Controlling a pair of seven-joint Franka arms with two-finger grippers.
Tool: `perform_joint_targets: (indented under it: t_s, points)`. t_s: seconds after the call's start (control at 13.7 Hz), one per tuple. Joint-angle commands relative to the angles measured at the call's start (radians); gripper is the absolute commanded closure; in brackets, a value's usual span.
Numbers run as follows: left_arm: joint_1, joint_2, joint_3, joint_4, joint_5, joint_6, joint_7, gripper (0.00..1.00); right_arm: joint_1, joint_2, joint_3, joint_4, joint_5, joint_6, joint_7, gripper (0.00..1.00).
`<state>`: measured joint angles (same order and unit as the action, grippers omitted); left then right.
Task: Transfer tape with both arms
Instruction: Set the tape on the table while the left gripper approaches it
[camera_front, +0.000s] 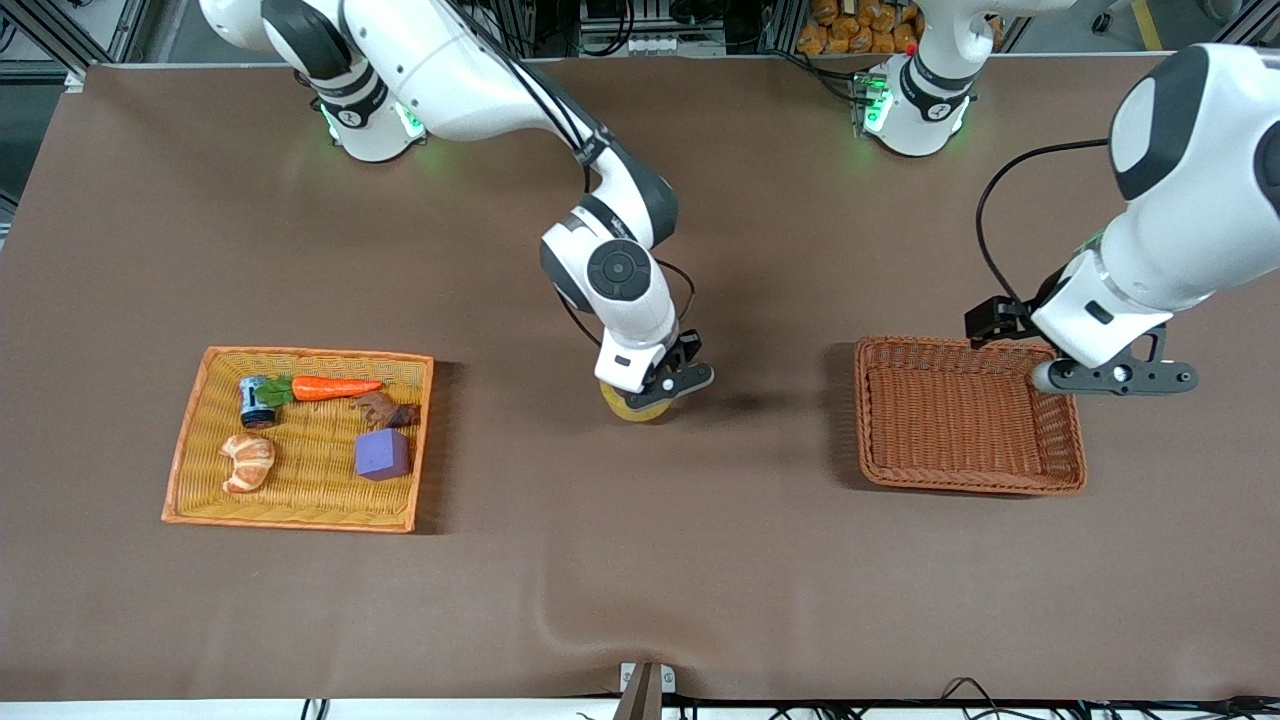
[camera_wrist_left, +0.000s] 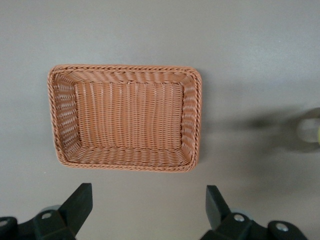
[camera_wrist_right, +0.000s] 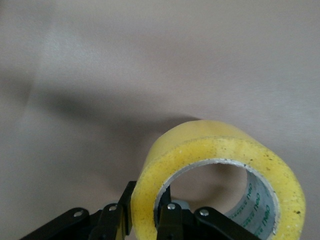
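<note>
The tape (camera_front: 636, 409) is a yellowish ring with a grey core. My right gripper (camera_front: 662, 388) is shut on it, low over the middle of the table between the two baskets. In the right wrist view the two fingers pinch the wall of the tape (camera_wrist_right: 220, 150), one outside and one inside the hole, at the right gripper (camera_wrist_right: 146, 202). I cannot tell whether the tape touches the cloth. My left gripper (camera_front: 1112, 377) hangs open and empty over the edge of the brown wicker basket (camera_front: 960, 346) at the left arm's end. It also shows open in the left wrist view (camera_wrist_left: 148, 196).
The brown basket (camera_wrist_left: 125, 67) holds nothing. A flat orange wicker tray (camera_front: 300, 353) toward the right arm's end holds a carrot (camera_front: 335, 387), a croissant (camera_front: 248, 462), a purple cube (camera_front: 382, 454), a small can (camera_front: 258, 401) and a brown item (camera_front: 385, 409).
</note>
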<state>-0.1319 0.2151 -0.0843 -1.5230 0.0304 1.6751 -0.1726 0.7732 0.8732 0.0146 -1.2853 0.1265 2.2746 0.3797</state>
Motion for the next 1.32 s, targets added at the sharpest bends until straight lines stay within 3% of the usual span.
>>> perform_joint_targets:
  t_s: [0.0,0.15,0.22,0.29,0.59,0.88,1.02,1.24]
  points:
    - [-0.034,0.023,-0.003,-0.002,-0.004,0.031,-0.057,0.00,0.026,0.047,-0.012,0.054,0.013,0.008,0.042,0.80]
    - [-0.061,0.050,-0.003,-0.002,-0.004,0.049,-0.083,0.00,0.026,0.037,-0.012,0.053,0.015,-0.003,0.045,0.32]
    - [-0.087,0.066,-0.003,0.000,-0.006,0.060,-0.108,0.00,0.026,0.018,-0.012,0.054,0.018,-0.003,0.045,0.12]
    - [-0.112,0.078,-0.003,-0.002,-0.006,0.073,-0.146,0.00,0.023,0.001,-0.015,0.046,0.015,-0.012,0.045,0.00]
    - [-0.176,0.133,-0.003,-0.002,-0.006,0.141,-0.248,0.00,-0.064,-0.205,-0.054,0.015,-0.004,-0.291,0.033,0.00]
    - [-0.276,0.196,-0.003,0.000,-0.015,0.207,-0.399,0.00,-0.196,-0.428,-0.087,-0.202,-0.016,-0.293,0.044,0.00]
    - [-0.330,0.248,-0.005,0.009,-0.020,0.274,-0.461,0.00,-0.221,-0.531,-0.165,-0.305,-0.030,-0.305,0.032,0.00]
    - [-0.386,0.334,-0.009,0.011,-0.119,0.403,-0.499,0.00,-0.294,-0.704,-0.176,-0.437,-0.038,-0.323,0.031,0.00]
